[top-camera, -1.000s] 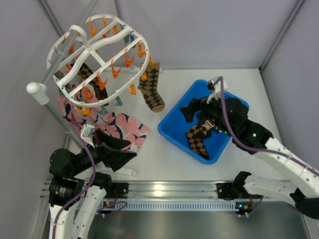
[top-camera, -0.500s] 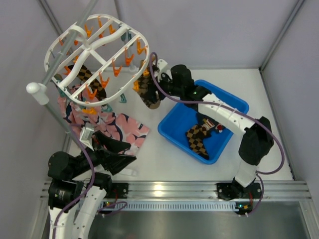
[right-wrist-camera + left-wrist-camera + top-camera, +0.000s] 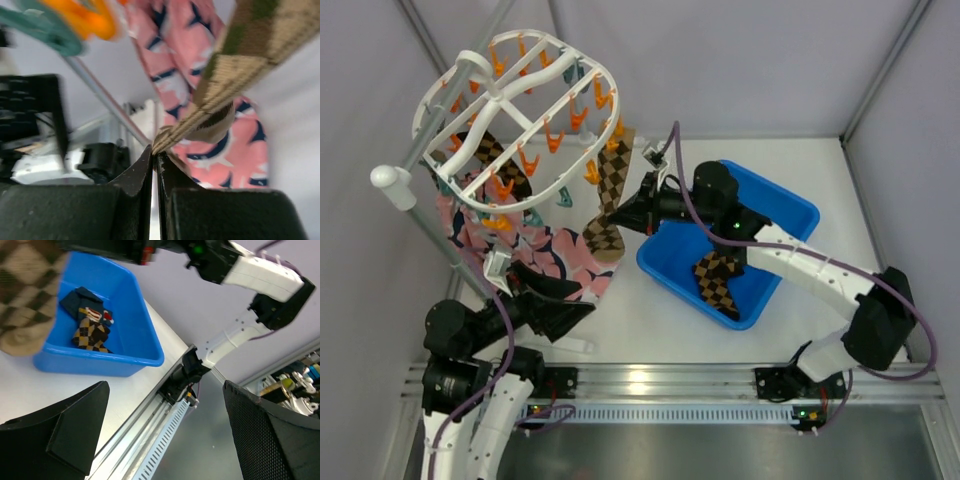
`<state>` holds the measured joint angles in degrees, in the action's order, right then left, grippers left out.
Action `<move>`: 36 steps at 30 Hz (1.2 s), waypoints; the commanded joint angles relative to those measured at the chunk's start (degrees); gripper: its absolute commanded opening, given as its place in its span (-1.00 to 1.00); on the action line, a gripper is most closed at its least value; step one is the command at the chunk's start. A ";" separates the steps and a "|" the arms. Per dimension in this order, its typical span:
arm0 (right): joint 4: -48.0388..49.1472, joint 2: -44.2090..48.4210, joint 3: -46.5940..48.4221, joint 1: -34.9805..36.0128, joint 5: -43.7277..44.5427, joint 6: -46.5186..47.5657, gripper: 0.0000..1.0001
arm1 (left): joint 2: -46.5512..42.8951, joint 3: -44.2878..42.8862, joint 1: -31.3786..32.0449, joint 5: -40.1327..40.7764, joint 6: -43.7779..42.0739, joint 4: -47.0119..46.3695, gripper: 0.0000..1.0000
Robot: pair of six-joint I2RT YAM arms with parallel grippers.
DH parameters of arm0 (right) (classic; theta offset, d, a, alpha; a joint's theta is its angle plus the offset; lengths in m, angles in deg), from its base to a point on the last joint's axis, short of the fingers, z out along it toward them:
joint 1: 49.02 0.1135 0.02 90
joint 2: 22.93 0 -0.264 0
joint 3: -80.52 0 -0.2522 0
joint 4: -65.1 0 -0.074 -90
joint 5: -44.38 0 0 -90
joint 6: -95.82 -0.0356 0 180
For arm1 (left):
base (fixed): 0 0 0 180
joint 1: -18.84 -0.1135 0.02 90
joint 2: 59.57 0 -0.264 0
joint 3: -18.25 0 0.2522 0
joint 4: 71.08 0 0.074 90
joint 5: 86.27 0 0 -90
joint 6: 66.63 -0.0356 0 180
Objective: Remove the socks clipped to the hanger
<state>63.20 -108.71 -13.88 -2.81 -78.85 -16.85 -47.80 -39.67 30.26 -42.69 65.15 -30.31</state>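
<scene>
Checkered sock [image 3: 608,190], untouched a second ago, now pinched by its edge in the fully closed right claw [image 3: 155,151], which came over from the blue bin [image 3: 790,212] | sock hangs at the right rim of the hanger [image 3: 488,92], pink cloth [image 3: 560,250] beneath | left claw [image 3: 578,303] wide open, empty, low over white bench [image 3: 650,320].

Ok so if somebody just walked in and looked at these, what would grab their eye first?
Probably the big white hanger with orange clips, tilted high at the rear left. The right gripper is shut on the edge of a brown checkered sock hanging at the hanger's right side. Next comes the bright blue bin right of centre, with a second checkered sock lying in it.
</scene>
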 commanded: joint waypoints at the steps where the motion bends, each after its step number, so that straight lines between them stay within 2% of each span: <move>1: 8.70 7.11 -1.95 2.38 -1.83 -8.86 -1.00 | 0.36 1.18 0.18 4.83 -1.52 -2.13 0.97; 5: 10.56 7.99 -2.93 4.93 -5.44 -17.30 -1.00 | 2.90 2.41 0.18 6.51 -3.28 -2.04 0.96; 10: 5.21 11.07 -2.66 7.92 -3.33 -16.08 -1.00 | 5.02 1.10 0.18 7.30 -5.04 -2.13 0.97; 24: 2.56 16.34 -6.00 13.02 -1.22 -15.82 -1.00 | 5.28 -3.12 0.18 2.21 -6.89 -2.13 0.97; 36: 7.65 9.50 -1.35 16.10 0.89 -19.15 -1.00 | 3.35 -4.53 0.18 -3.68 -2.58 -2.04 0.67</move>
<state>66.83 -97.74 -18.52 12.03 -79.27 -34.52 -43.32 -41.66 30.26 -43.32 61.26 -30.29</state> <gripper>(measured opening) 0.006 0.857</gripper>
